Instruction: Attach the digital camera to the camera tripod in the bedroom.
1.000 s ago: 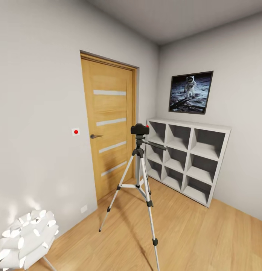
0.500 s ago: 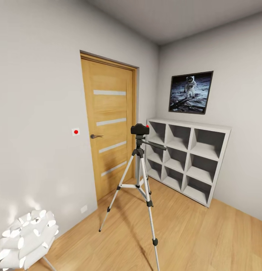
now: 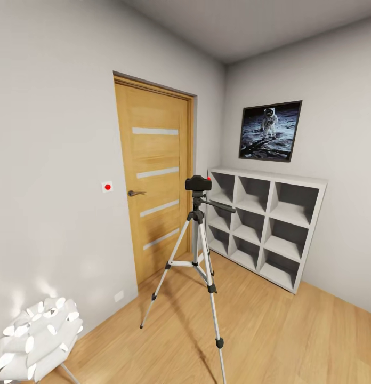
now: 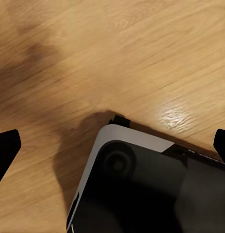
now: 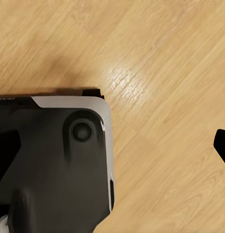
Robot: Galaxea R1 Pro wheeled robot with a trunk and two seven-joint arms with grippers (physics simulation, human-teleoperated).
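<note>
Your head view looks into the bedroom, where the camera tripod [image 3: 198,256] stands on the light wood floor [image 3: 271,330] in front of the wooden door [image 3: 156,181]. The digital camera [image 3: 198,183] sits on top of the tripod's head, its red spot showing at the upper right, with the pan handle sticking out to the right below it. Behind the tripod the white cube shelf [image 3: 265,224] lines the far wall, under the astronaut picture [image 3: 270,130]. A white lamp [image 3: 36,333] sits at the lower left corner.

Your left pincer [image 4: 112,145] hangs over the floor and the robot base [image 4: 146,189], its dark fingertips [image 4: 6,148] spread wide apart and empty. Your right pincer [image 5: 112,145] hangs over the floor likewise, also spread open and holding nothing.
</note>
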